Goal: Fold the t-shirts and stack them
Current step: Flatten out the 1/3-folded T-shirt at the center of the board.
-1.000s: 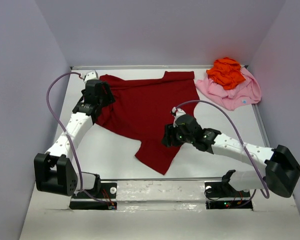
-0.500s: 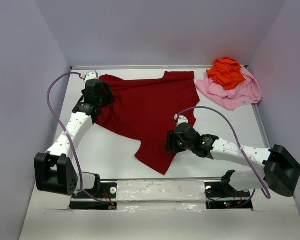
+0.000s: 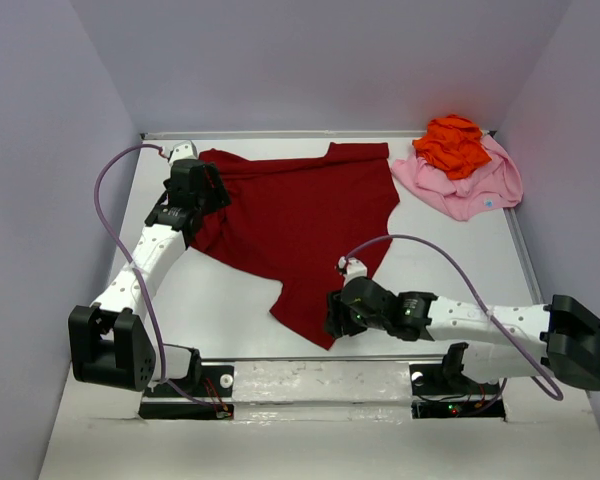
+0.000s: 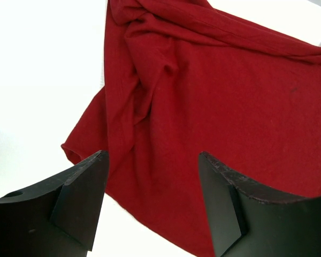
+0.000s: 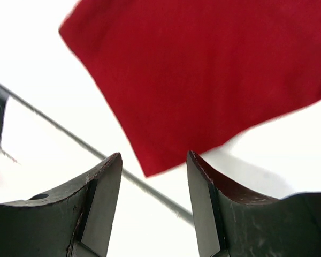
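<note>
We are keeping our left gripper (image 4: pixel 152 201) spread above the far-left edge of the dark red t-shirt (image 3: pixel 300 215), which is lying flat on the table (image 3: pixel 230 300). Our right gripper (image 5: pixel 154 198), jaws parted and empty, is drawing back to its near corner, likely readying a fold.

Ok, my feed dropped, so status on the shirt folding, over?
Both open, empty: left gripper over far-left edge of dark red t-shirt, right gripper at its near corner. Shirt spread, unfolded. Nothing in the way.
</note>
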